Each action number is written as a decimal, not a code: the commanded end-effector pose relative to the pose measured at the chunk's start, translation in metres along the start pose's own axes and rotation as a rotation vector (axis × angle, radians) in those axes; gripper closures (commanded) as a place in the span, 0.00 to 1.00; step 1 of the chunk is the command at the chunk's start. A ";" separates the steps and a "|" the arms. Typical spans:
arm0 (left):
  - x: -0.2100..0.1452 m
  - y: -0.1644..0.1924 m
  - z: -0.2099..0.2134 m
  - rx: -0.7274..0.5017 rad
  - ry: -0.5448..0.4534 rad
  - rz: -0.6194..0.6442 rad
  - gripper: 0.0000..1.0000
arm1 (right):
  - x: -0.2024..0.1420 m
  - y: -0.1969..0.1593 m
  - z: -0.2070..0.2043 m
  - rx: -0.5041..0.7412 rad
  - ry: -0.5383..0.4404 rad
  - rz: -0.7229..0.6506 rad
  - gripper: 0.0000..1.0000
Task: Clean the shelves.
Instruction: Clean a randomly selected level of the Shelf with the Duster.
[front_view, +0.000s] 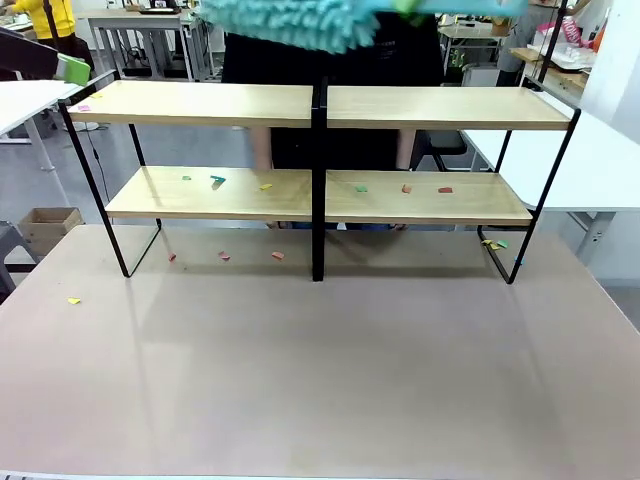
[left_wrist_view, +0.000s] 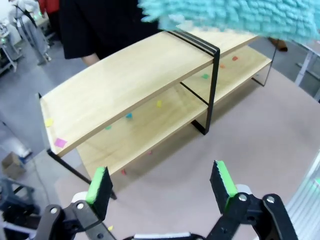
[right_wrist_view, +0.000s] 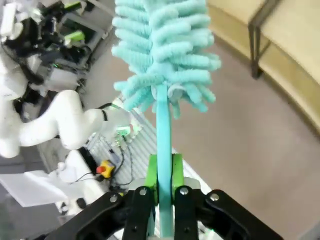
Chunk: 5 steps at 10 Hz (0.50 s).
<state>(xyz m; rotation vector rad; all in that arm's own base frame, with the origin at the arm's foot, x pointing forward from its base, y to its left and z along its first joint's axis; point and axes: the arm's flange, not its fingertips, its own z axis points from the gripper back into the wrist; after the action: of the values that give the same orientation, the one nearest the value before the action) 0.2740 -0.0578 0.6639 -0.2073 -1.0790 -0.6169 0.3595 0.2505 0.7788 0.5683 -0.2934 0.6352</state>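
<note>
Shelves (front_view: 200, 103), scraps (front_view: 217, 180) (lower tier), right hand (right_wrist_view: 164, 172) clamping teal duster (right_wrist_view: 165, 45) — overhead

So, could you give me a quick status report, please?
Right gripper shut on duster. Left gripper open, empty. Shelves littered with scraps. Person behind.

Your shelves (front_view: 210, 104) show smooth, matt pale-wood boards on thin black metal framing; the duster (right_wrist_view: 165, 45) is shaggy teal cloth on a smooth plastic handle (right_wrist_view: 162, 125); the table (front_view: 320, 380) looks matt.

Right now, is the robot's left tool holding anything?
No, the left tool stands open, with bare table showing between its green pads.
</note>
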 end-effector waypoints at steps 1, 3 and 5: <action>-0.001 0.001 0.000 -0.011 -0.004 -0.005 0.00 | 0.091 0.016 -0.018 -0.075 0.048 0.045 0.88; -0.001 0.001 0.000 -0.011 -0.004 -0.005 0.00 | 0.143 0.036 -0.056 -0.184 0.086 0.047 0.88; -0.001 0.001 0.000 -0.011 -0.004 -0.005 0.00 | 0.182 0.047 -0.096 -0.182 0.126 0.080 0.88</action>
<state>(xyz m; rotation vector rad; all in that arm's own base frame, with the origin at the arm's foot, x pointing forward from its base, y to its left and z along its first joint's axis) 0.2742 -0.0578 0.6637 -0.2073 -1.0782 -0.6169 0.4547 0.3952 0.7629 0.3641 -0.2795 0.7087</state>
